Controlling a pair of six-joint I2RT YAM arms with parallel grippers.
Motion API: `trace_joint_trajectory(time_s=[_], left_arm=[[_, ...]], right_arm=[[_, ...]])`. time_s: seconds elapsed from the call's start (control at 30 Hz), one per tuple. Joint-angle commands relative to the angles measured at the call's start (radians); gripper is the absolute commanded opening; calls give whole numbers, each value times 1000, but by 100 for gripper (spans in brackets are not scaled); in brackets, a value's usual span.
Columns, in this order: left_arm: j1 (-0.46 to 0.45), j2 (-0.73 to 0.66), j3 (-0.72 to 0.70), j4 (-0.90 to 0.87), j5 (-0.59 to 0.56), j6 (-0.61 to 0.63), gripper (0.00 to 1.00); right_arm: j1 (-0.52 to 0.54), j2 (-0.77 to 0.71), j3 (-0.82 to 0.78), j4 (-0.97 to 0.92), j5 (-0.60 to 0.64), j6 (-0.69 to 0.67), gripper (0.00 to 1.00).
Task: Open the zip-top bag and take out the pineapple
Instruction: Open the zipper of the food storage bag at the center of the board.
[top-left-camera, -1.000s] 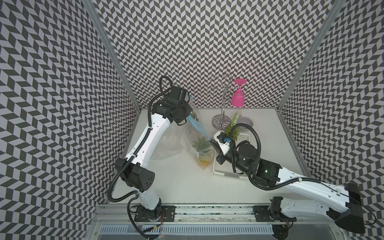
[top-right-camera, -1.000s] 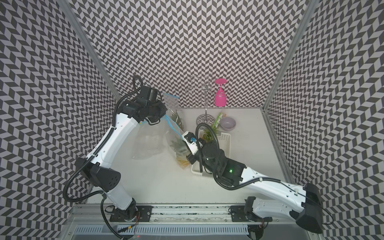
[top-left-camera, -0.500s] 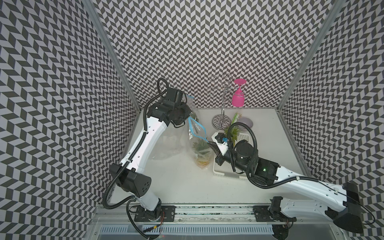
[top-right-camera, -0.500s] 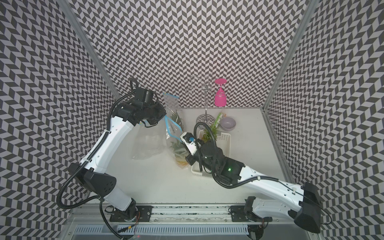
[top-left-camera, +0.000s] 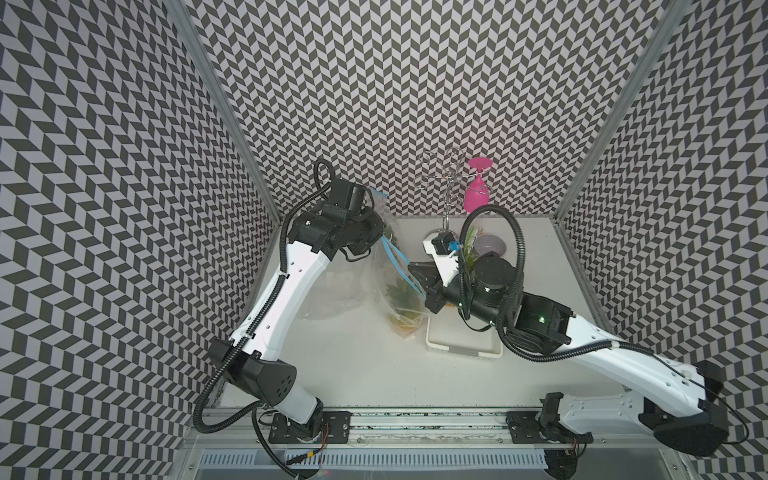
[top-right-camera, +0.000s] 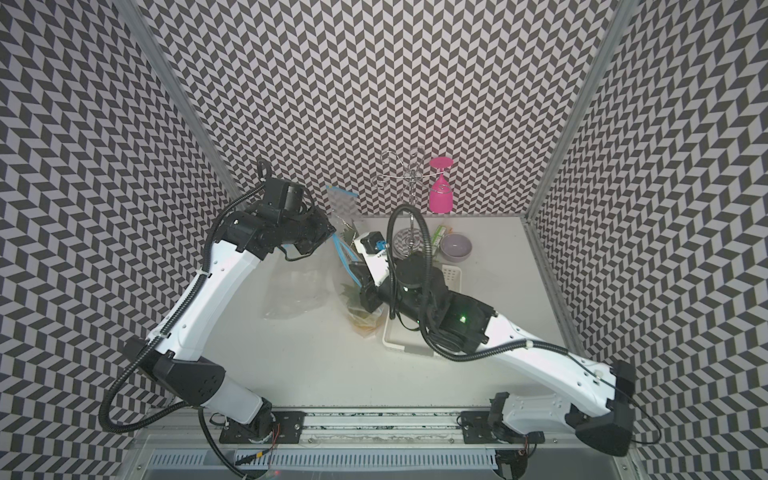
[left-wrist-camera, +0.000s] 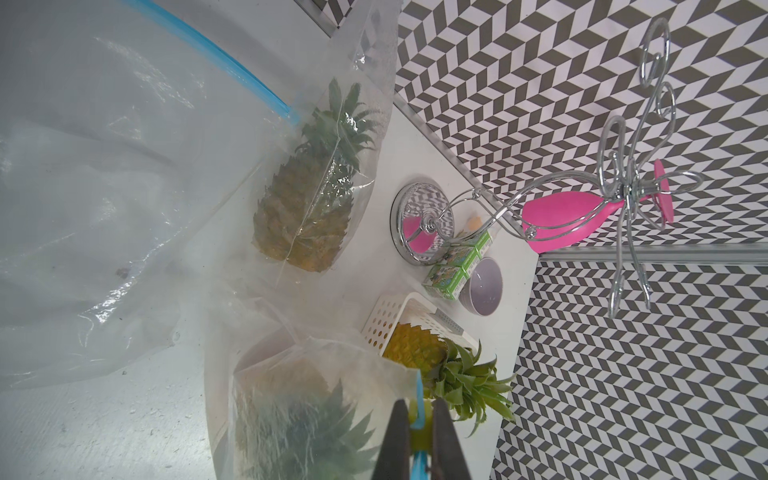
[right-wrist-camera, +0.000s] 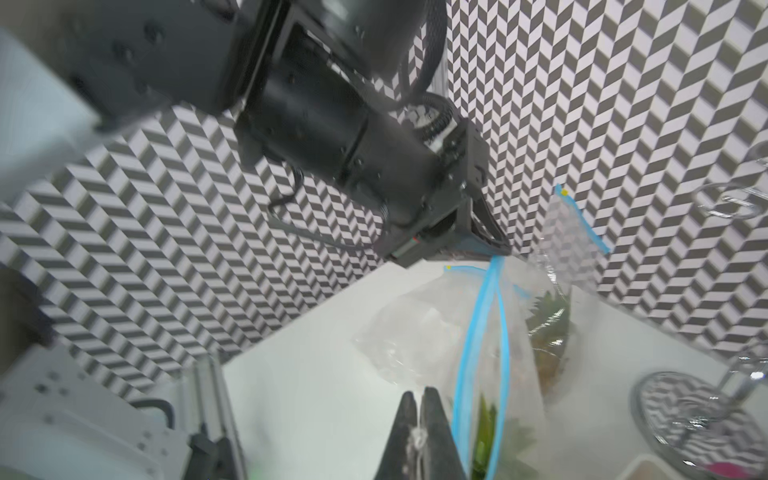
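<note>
The clear zip-top bag (top-left-camera: 390, 286) hangs between both grippers over the table's middle, and its blue zip (right-wrist-camera: 478, 332) is parted into a loop. Inside it the pineapple (top-left-camera: 405, 301) stands crown up, blurred through the film (left-wrist-camera: 299, 428). My left gripper (top-left-camera: 379, 241) (left-wrist-camera: 417, 411) is shut on the zip strip at the bag's upper back corner. On the bag's right side, my right gripper (top-left-camera: 417, 282) (right-wrist-camera: 419, 401) is shut, empty, beside the zip. Both top views show the same hold (top-right-camera: 332, 230).
A second bagged pineapple (left-wrist-camera: 303, 208) leans at the back wall. A limp clear bag (top-left-camera: 332, 286) lies on the left. A loose pineapple (left-wrist-camera: 419, 349) lies in the white basket (top-left-camera: 461, 347) under my right arm. Wire rack with pink glass (top-left-camera: 478, 191), purple bowl (top-left-camera: 490, 245) and green cartons (left-wrist-camera: 457, 266) stand at the back right.
Both arms have shifted slightly with the bag. The left arm's elbow has sunk toward the front, and the right gripper has crept toward the back left. The left grip is unchanged; the right gripper is now empty.
</note>
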Motion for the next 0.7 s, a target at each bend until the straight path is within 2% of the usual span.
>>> trace_joint_trajectory(time_s=[0.0, 0.27, 0.67], left_arm=[[-10, -20, -3, -13, 2, -6, 0], [-17, -26, -2, -13, 8, -6, 0], [-31, -23, 12, -18, 17, -14, 0]], right_arm=[[-31, 106, 81, -104, -62, 76, 0], [-116, 207, 142, -183, -91, 109, 0], [-160, 220, 134, -212, -96, 136, 0]])
